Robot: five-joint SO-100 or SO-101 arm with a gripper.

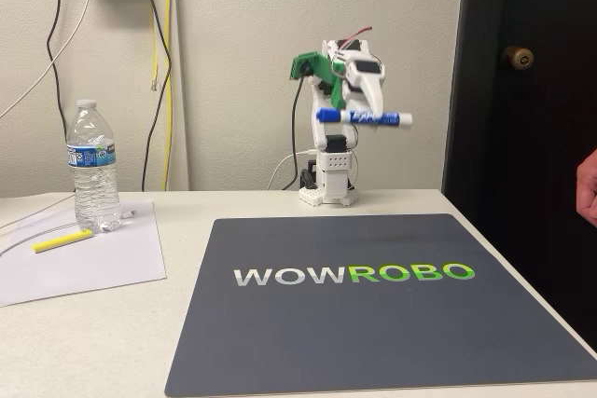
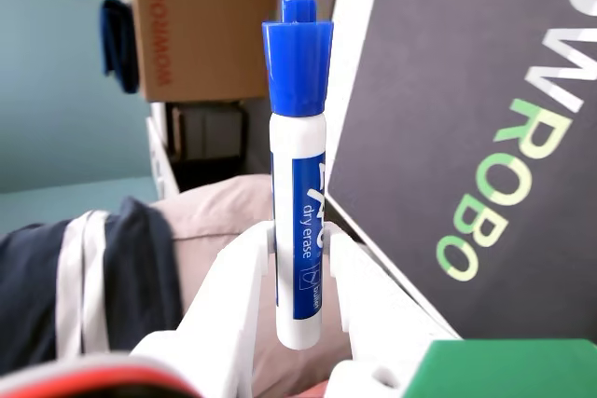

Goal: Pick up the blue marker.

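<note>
The end effector [image 1: 362, 118] grips the marker [image 1: 364, 117] horizontally, raised well above the mat [image 1: 373, 314]; cap points to 9 o'clock in the fixed view. In the wrist view, both fingers [image 2: 238, 272] clamp the barrel.

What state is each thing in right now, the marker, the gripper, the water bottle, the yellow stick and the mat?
blue marker: capped, held level in the air, above the table.
gripper: shut on the marker's barrel.
water bottle: upright, capped, on the paper.
yellow stick: lying flat on the paper beside the bottle.
mat: flat on the table.
</note>
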